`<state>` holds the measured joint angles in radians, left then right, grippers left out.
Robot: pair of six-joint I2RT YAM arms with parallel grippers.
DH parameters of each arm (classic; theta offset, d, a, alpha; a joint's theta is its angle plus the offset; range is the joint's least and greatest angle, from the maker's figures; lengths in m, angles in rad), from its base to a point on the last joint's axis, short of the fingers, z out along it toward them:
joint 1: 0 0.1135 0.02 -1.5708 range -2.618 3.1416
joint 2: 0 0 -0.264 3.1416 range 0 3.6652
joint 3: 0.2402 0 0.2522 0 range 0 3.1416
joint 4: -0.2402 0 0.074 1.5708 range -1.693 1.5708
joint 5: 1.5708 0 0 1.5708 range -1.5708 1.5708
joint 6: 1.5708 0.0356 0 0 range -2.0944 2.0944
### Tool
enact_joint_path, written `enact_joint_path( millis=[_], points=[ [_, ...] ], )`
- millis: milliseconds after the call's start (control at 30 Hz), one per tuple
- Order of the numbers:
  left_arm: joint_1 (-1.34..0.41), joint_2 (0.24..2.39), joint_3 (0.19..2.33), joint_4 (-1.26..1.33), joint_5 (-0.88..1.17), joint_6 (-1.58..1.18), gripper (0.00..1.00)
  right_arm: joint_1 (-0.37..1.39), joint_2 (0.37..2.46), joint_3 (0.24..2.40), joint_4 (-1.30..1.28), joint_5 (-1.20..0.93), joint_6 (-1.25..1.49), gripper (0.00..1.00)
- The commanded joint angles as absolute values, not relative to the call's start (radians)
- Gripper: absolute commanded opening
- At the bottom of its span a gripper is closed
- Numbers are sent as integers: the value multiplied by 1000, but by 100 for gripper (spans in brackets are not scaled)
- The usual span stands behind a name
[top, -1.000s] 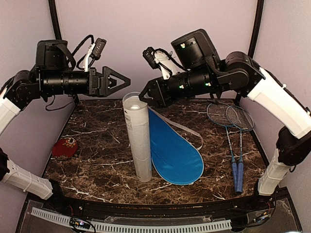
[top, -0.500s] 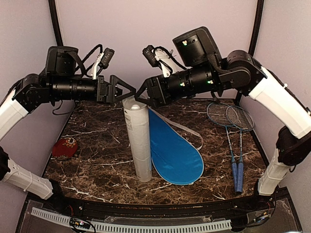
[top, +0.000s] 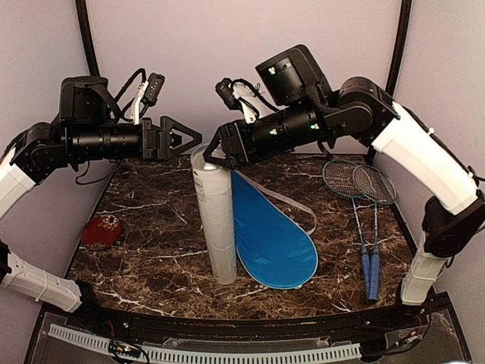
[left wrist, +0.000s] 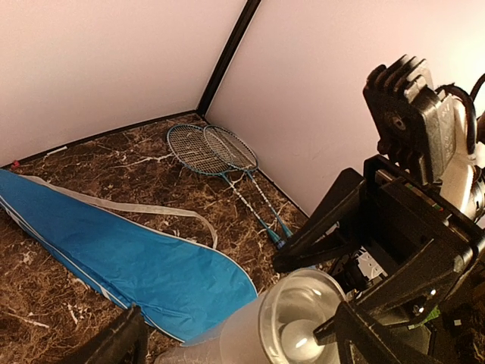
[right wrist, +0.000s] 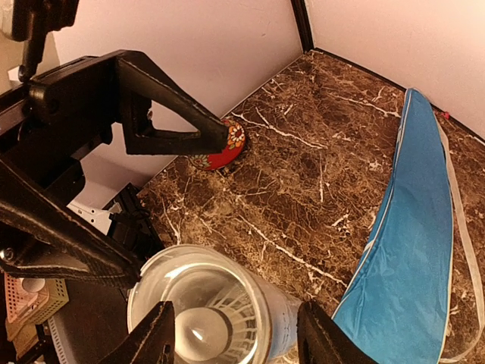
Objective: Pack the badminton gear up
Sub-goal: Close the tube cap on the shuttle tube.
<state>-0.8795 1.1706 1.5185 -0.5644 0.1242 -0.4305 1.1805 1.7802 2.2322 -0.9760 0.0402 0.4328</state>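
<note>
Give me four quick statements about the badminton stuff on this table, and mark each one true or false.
The white tube stands upright on the table. True.
The rackets are inside the blue cover. False: they lie on the table to its right.
A shuttlecock sits inside the tube. True.
The left gripper holds the red oval object. False: it is open and empty near the tube's top; the red object lies on the table.

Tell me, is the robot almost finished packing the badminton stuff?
Not yet. Done: one white feathered shuttlecock sits inside the upright long white tube. In hand: nothing; the left pincer and right pincer both hover open at the tube's mouth. Still to do: two thin blue-handled rackets lie outside the flat blue racket cover.
</note>
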Motion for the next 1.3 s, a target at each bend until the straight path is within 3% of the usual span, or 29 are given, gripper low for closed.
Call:
enact_joint_path(
  millis=[0, 600, 1000, 1267],
  points=[
    [-876, 1145, 1500, -522, 106, -418, 87, 1162, 1807, 2280, -996, 15, 461, 54],
    [-874, 1144, 1422, -445, 171, -404, 71, 1100, 1833, 2279, -1130, -178, 541, 46],
    [-874, 1146, 1415, -458, 219, -388, 51, 1077, 1817, 2298, -1032, -172, 592, 52],
    [-874, 1150, 1404, -462, 241, -390, 43, 1065, 1812, 2296, -979, -148, 601, 52]
  ],
)
